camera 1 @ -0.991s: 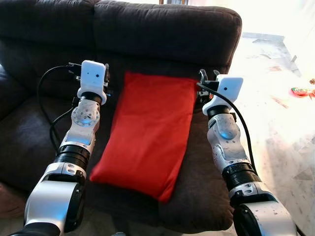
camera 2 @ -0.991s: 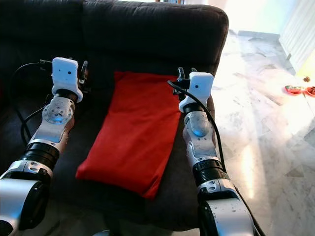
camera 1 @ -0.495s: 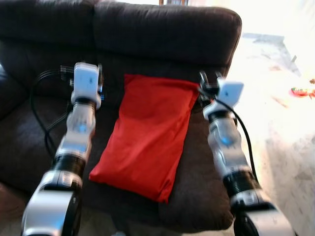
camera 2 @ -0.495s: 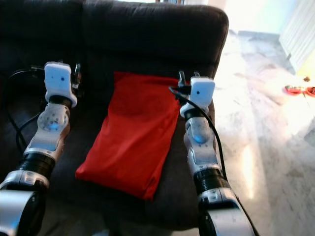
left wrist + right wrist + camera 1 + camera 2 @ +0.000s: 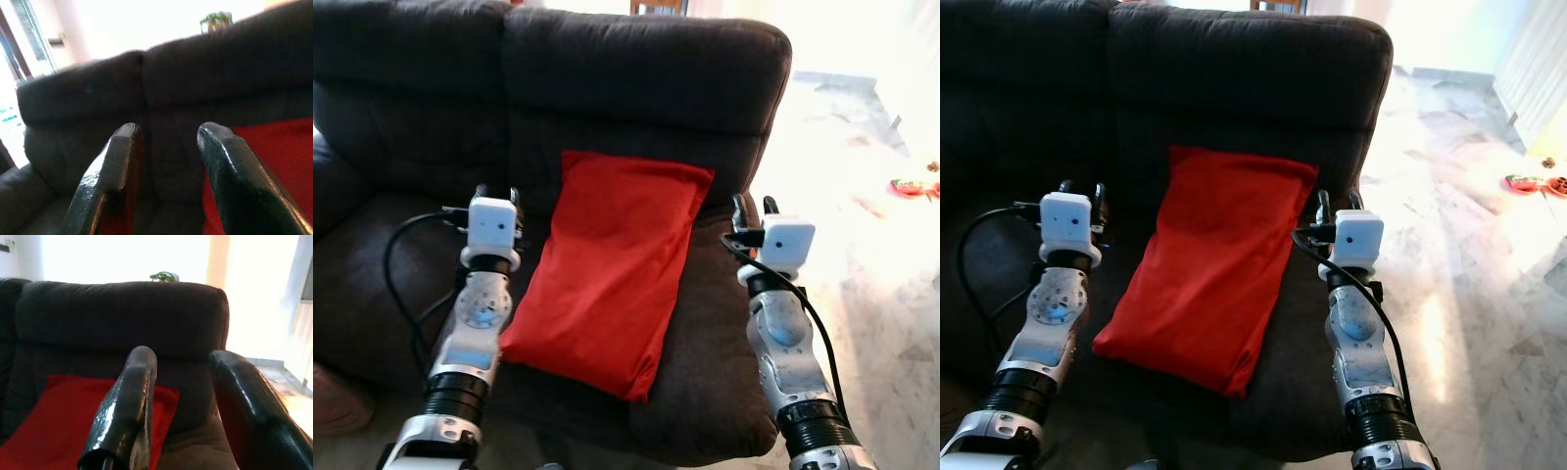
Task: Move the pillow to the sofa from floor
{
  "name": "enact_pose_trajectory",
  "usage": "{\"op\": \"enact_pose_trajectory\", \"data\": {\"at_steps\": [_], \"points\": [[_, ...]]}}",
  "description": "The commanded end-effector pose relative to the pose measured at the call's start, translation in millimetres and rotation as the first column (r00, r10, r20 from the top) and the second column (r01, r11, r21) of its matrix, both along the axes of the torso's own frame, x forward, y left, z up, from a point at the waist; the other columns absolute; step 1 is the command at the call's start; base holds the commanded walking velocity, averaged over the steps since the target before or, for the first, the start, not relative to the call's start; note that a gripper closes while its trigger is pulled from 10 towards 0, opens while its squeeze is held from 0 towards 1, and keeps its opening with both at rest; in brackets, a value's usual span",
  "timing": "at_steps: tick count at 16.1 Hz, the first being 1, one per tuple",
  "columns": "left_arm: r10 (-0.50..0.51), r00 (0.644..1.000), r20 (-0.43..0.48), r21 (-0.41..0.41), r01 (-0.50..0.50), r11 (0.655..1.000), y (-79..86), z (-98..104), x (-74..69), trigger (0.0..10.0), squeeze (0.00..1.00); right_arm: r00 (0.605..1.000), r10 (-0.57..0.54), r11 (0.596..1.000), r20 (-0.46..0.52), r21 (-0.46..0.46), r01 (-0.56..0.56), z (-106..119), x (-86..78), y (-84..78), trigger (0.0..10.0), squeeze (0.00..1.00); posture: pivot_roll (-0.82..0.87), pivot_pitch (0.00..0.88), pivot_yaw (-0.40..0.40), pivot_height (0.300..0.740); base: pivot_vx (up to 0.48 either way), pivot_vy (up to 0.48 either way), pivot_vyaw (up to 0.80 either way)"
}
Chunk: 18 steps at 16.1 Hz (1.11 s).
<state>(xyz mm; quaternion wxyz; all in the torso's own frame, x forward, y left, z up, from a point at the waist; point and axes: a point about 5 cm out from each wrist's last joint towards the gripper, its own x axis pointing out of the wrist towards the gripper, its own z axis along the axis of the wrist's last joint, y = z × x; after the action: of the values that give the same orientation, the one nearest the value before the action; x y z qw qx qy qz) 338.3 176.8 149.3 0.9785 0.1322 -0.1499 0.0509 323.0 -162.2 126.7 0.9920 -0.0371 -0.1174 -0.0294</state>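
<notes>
The left pincer [image 5: 495, 193] is being held over the seat of the dark charcoal fabric sofa [image 5: 636, 69], just beside the near left edge of the pillow, its two black fingers [image 5: 112, 171] being kept apart with nothing between them. The right pincer [image 5: 753, 208] is being held level with it at the other side, near the sofa's right end, likewise spread and empty. Between the two arms, the red rectangular cloth pillow [image 5: 612, 259] is lying flat on the seat cushion, its far end being propped against the backrest. Beyond the backrest a small green plant [image 5: 164, 277] is showing, and pale marble floor [image 5: 1469, 255] is lying to the right.
</notes>
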Motion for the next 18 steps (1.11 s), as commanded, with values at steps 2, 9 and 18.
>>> {"op": "enact_pose_trajectory", "data": {"at_steps": [2, 9, 18], "points": [[0.001, 0.979, -0.205, -0.088, -0.019, 0.996, 3.2, -40, -0.7, 10.0, 0.00, 0.982, -0.053, 0.997, -0.181, 0.039, 0.061, -38, -4.3, -14.5, 10.0, 0.00, 0.05, 0.027, -0.020, 0.740, 0.000, 0.000, 0.00], [0.032, 0.834, -0.551, -0.046, -0.068, 0.997, 22.8, -123, -36.4, 10.0, 0.00, 0.879, -0.055, 0.994, -0.474, 0.058, 0.093, -103, -27.1, -30.3, 10.0, 0.00, 0.06, 0.022, -0.033, 0.740, 0.000, 0.000, 0.00], [0.057, 0.542, -0.839, 0.032, -0.055, 0.998, 39.0, -197, -108.8, 10.0, 0.00, 0.596, -0.143, 0.987, -0.790, -0.067, 0.148, -176, -98.6, -62.3, 10.0, 0.00, 0.05, 0.000, -0.033, 0.740, 0.000, 0.000, 0.00]]}}
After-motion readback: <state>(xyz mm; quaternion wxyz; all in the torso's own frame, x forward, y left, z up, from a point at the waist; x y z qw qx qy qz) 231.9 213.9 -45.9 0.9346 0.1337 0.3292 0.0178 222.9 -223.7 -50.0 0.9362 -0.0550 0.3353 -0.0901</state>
